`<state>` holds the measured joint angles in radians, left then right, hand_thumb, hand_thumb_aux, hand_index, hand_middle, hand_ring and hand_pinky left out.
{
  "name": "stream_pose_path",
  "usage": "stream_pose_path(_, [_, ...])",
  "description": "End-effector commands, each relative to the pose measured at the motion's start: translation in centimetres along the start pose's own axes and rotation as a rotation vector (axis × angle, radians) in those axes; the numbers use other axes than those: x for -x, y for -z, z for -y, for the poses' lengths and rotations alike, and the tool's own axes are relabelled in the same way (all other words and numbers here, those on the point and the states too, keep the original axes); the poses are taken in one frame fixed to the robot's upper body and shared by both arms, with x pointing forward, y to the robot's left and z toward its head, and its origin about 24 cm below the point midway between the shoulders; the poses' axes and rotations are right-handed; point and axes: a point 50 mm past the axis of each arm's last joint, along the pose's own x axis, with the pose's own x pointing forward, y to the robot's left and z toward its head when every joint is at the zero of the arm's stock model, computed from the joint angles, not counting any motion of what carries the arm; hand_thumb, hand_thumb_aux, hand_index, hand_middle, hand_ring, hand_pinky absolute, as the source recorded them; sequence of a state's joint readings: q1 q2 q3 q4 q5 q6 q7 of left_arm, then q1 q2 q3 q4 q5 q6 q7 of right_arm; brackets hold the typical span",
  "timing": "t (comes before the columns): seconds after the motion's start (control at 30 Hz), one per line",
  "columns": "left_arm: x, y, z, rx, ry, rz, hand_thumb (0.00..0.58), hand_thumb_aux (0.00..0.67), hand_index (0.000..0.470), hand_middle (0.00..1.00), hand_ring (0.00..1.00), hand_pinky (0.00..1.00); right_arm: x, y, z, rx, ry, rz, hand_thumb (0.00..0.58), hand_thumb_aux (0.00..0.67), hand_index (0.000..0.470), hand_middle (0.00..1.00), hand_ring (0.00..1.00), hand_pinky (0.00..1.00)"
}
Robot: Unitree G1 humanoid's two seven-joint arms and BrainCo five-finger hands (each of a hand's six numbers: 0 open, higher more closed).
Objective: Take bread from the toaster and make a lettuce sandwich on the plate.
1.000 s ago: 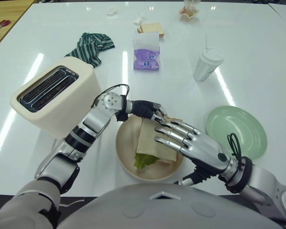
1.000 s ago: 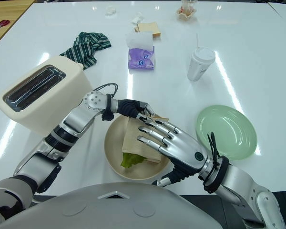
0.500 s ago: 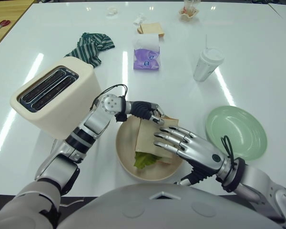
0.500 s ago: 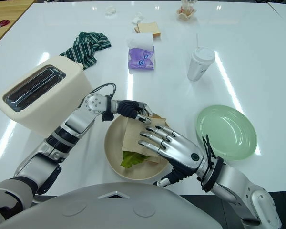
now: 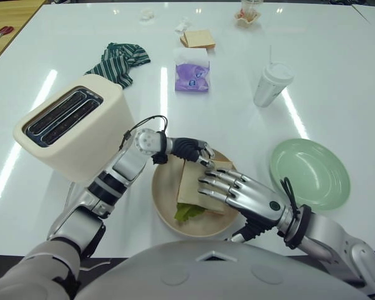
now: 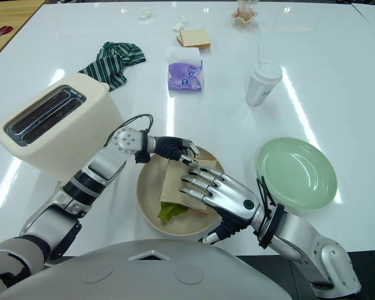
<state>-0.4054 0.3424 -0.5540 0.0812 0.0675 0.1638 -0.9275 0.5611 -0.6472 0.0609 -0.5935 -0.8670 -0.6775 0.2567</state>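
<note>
Resting outstretched fingers flat on the top bread slice [image 5: 192, 185], the right hand [image 5: 247, 195] faces the curled, empty left hand [image 5: 190, 149] at the slice's far corner, lettuce [image 5: 186, 213] showing beneath them on the plate [image 5: 163, 199], so only release seems left.

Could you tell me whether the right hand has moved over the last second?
Yes: the right hand has come down slightly, staying over the sandwich.
</note>
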Motion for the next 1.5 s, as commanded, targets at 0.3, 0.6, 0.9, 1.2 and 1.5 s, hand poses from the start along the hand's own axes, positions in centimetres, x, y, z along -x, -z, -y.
stream_pose_path(0.3, [0.9, -5.6, -5.1, -1.183, -0.579, -0.116, 0.0, 0.0, 0.0, 0.0, 0.0, 0.0, -0.3, -0.7, -6.5, -0.125, -0.68, 0.012, 0.0, 0.0, 0.0, 0.0, 0.0, 0.0])
stream_pose_path(0.6, [10.4, -14.9, -6.4, -1.662, -1.192, 0.137, 0.0, 0.0, 0.0, 0.0, 0.0, 0.0, -1.5, 1.5, -5.7, -0.069, -0.568, -0.007, 0.0, 0.0, 0.0, 0.0, 0.0, 0.0])
stream_pose_path(0.9, [16.6, -10.5, -3.4, -0.948, -1.037, 0.043, 0.066, 0.039, 0.028, 0.0, 0.0, 0.0, -0.9, 1.3, 5.6, -0.268, 0.073, -0.04, 0.436, 0.336, 0.236, 0.0, 0.0, 0.0])
stream_pose_path(1.2, [17.0, -6.4, 6.9, -0.412, -0.308, -0.008, 0.58, 0.67, 0.47, 1.0, 1.0, 1.0, 1.1, 0.5, 5.1, -0.587, 0.02, 0.035, 0.58, 0.67, 0.47, 1.0, 1.0, 1.0])
stream_pose_path(1.5, [17.1, -1.0, 13.1, -0.243, 0.06, -0.32, 0.58, 0.67, 0.47, 1.0, 1.0, 1.0, 4.3, -1.3, -2.3, -0.493, -0.521, -0.059, 0.58, 0.67, 0.47, 1.0, 1.0, 1.0])
